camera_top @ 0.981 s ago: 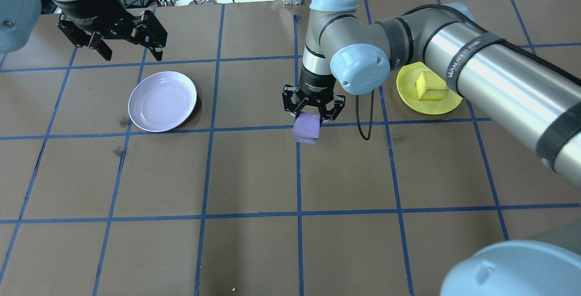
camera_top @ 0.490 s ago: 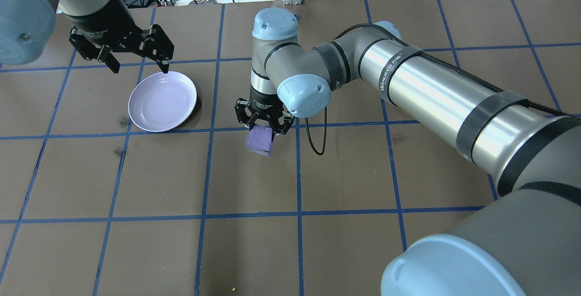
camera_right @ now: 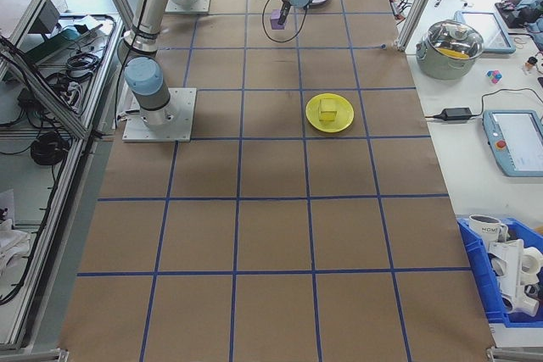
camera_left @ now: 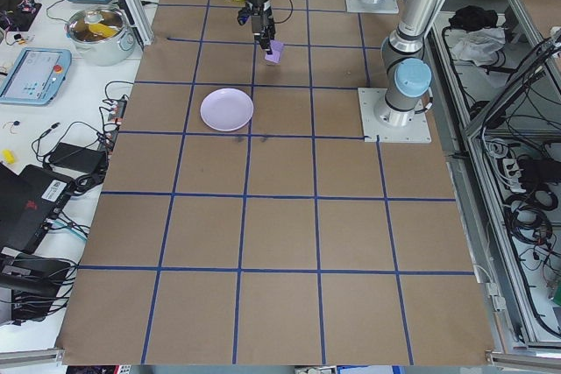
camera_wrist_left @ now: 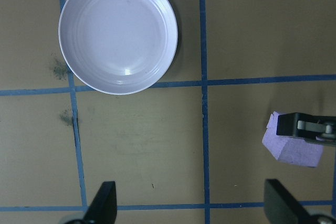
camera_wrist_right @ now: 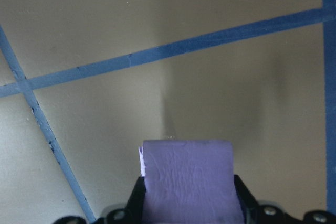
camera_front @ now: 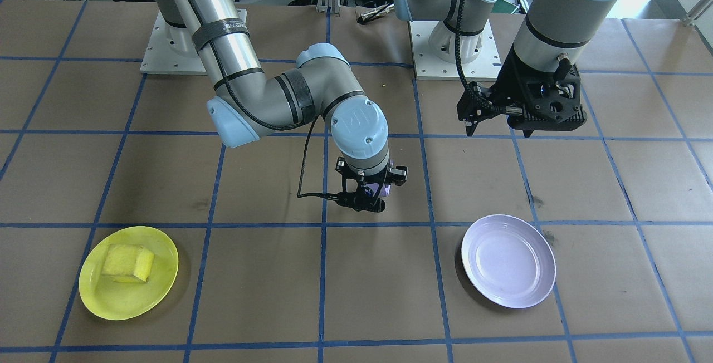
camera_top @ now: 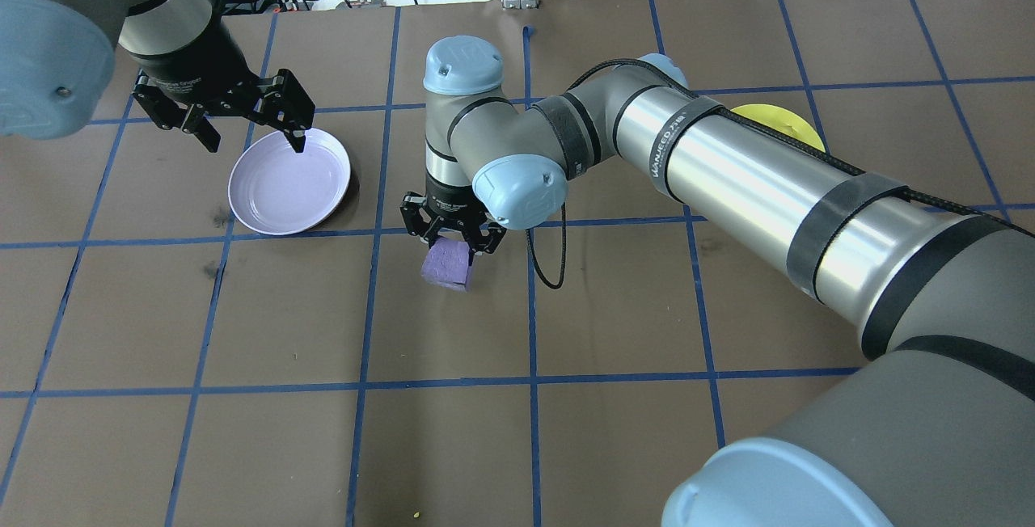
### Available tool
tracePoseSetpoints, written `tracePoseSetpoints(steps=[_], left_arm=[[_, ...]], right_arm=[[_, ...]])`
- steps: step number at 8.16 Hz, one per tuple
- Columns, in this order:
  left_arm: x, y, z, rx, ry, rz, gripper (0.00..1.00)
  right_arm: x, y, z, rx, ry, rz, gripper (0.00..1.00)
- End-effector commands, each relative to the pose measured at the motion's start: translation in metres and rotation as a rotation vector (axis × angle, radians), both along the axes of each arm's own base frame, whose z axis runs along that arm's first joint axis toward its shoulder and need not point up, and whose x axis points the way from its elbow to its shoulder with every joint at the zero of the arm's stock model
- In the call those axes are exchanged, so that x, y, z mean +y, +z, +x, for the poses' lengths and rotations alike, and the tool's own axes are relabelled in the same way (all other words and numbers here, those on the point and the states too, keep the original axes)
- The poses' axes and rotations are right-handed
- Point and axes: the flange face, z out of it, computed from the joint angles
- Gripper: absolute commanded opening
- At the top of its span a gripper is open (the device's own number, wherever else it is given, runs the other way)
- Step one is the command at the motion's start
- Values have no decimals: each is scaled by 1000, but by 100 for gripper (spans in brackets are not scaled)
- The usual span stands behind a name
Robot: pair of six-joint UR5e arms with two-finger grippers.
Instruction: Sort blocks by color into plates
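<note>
Between my right tool [camera_top: 450, 238], clamped on the purple block [camera_top: 446, 265], and the lavender plate [camera_top: 289, 180] the worktop [camera_top: 453, 446] lies bare. My left tool [camera_top: 252, 124], jaws spread, hangs high over bare worktop beside that plate, clear of it. The yellow plate [camera_front: 127, 279] sits well apart toward the opposite worktop end.

1. The right arm reaches far across the table toward the robot's left, its wrist vertical and pointing down.
2. The right gripper [camera_top: 451, 238] hangs above the table surface with its fingers clamped on a purple block [camera_top: 447, 264].
3. The left arm stands over the far left area, wrist tilted downward.
4. The left gripper [camera_top: 251, 124] has its fingers spread wide and holds nothing.
</note>
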Motion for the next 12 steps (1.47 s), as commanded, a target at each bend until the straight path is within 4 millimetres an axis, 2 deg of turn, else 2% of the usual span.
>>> tracePoseSetpoints(steps=[1,2,3,4,5,6,7,8,9,10,11,12], left_arm=[[-6,-9,-2,14,8,16,100],[-5,-11,-4,13,9,21,100],[-5,-15,-4,8,8,29,100],[-4,-18,-8,13,5,36,100],[-13,-27,-7,12,0,47,100],[-15,-26,-7,10,-12,35,100],[-12,-19,-7,13,-15,23,100],[-9,-18,-8,13,-15,26,100],[-10,-22,-8,15,-29,33,100],[-10,-26,-9,14,-36,41,100],[-14,-33,-11,16,-39,53,100],[-13,-33,-19,18,-39,52,100]], right_arm=[[1,-3,4,-11,-9,-1,43],[9,-2,13,-2,-38,5,44],[18,-7,24,3,-30,9,56],[20,-12,22,14,-13,9,83],[22,-13,20,13,13,7,100],[22,-4,17,5,49,-14,100],[12,9,3,-6,66,-38,100],[-6,36,-26,-22,23,-65,100],[-19,60,-64,-22,8,-57,100],[-34,70,-110,19,19,-39,100],[-44,94,-156,66,-17,-60,100],[-40,127,-196,93,-38,-65,100]])
